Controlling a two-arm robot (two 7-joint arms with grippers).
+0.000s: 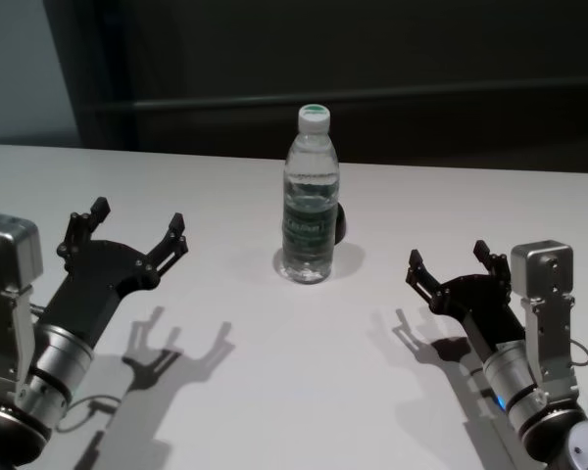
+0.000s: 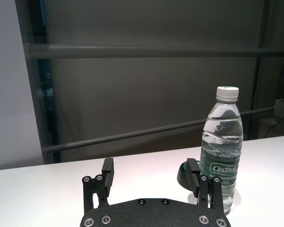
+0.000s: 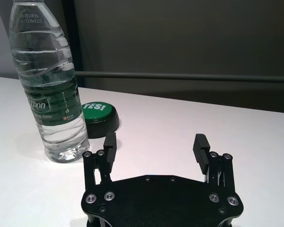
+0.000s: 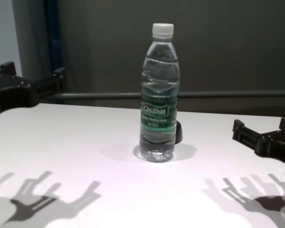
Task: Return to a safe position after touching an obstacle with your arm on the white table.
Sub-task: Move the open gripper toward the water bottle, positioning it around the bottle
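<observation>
The obstacle, a clear water bottle (image 1: 309, 201) with a white cap and dark green label, stands upright at the middle of the white table (image 1: 304, 392). It also shows in the left wrist view (image 2: 221, 146), the right wrist view (image 3: 49, 90) and the chest view (image 4: 158, 99). My left gripper (image 1: 137, 227) is open and empty, held above the table to the left of the bottle and apart from it. My right gripper (image 1: 449, 262) is open and empty, to the right of the bottle and apart from it.
A small black dome with a green top (image 3: 100, 116) sits on the table just behind the bottle, mostly hidden by it in the head view (image 1: 339, 223). A dark wall with a horizontal rail (image 1: 372, 96) runs behind the table's far edge.
</observation>
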